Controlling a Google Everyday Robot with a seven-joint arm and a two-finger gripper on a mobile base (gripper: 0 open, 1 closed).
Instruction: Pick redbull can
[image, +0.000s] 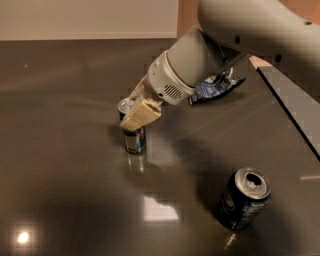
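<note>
The gripper (133, 114) is low over the table, right at the top of the redbull can (135, 141). I cannot tell if it is squeezing the can or loose around it. The can stands upright, left of the middle of the dark table (60, 190). If the grip is too high or off to one side, the thin can could tip over or slip out. A fat dark can (243, 199) sits near, on the right. A crumpled wrapper (215, 89) lies far back.
</note>
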